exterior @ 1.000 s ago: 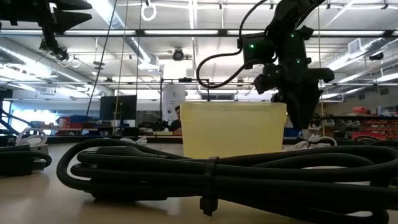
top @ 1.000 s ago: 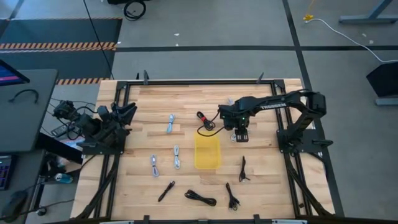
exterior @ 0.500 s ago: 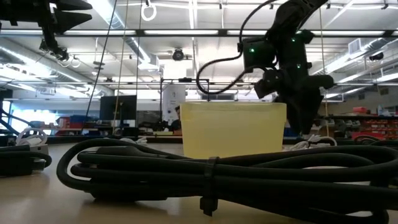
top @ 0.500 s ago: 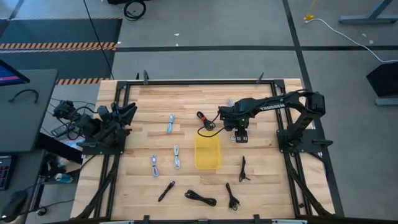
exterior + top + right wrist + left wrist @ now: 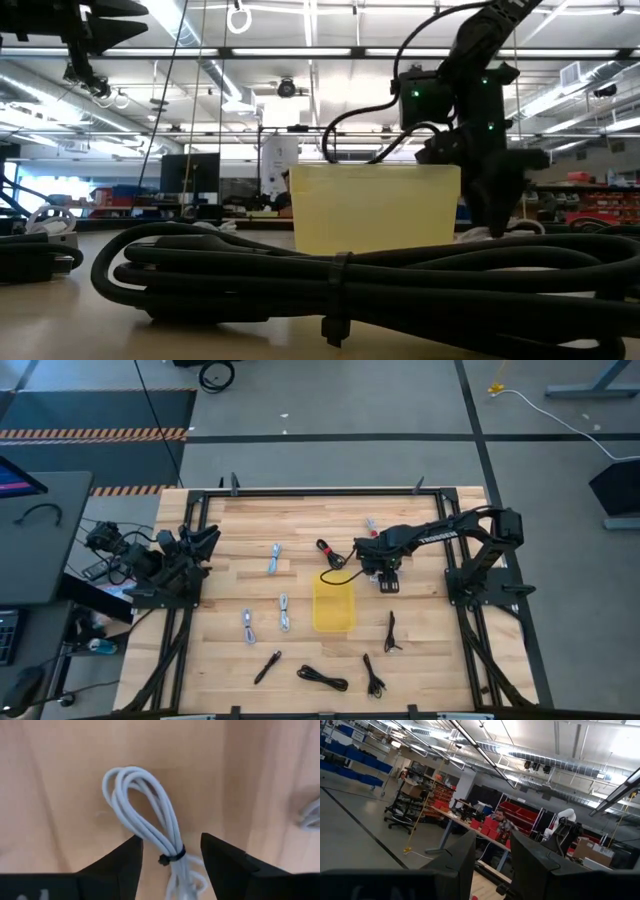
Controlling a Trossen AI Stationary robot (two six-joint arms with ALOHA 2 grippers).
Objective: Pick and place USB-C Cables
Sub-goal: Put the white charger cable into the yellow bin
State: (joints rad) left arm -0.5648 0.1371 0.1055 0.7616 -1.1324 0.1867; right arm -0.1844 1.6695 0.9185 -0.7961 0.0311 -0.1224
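While lowered over a white bundled cable (image 5: 152, 837) lying flat on the wooden table (image 5: 240, 520), spread right gripper (image 5: 389, 582) with 1 dark finger (image 5: 120, 865) on each side of the tied end, neither visibly touching it. Just beside the yellow bin (image 5: 334, 604), toward the table's right half, with bare wood around the loop and another pale cable (image 5: 310, 812) near. Left gripper (image 5: 490, 865) parked at the left edge, raised and pointing into the room, fingers parted on nothing. Elsewhere 3 pale cables (image 5: 275, 558) left of the bin, well apart; black cables (image 5: 322, 679) along the near edge; 1 red-tipped black cable (image 5: 330, 552) beside the bin's far rim
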